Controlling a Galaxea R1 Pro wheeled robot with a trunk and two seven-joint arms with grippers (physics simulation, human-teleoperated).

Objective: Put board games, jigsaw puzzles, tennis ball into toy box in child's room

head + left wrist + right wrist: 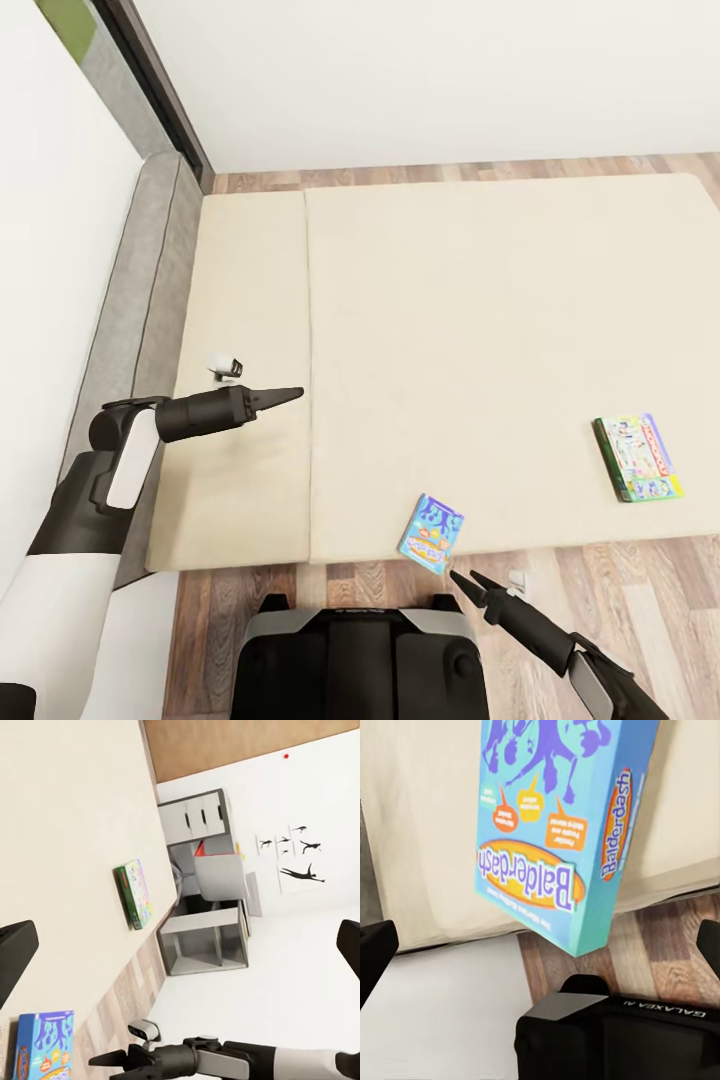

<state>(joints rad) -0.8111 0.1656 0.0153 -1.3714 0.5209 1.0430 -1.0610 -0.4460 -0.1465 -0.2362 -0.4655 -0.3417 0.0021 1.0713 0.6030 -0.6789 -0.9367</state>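
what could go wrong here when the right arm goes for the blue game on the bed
1. The blue board game lies at the bed's near edge with a corner past it, over the wooden floor; a nudge from the right gripper could tip it off.
2. That gripper is open and comes in low from the floor side, so its fingers may push the flat box instead of closing on it.
3. The second board game lies far to the right, likely needing repositioning.
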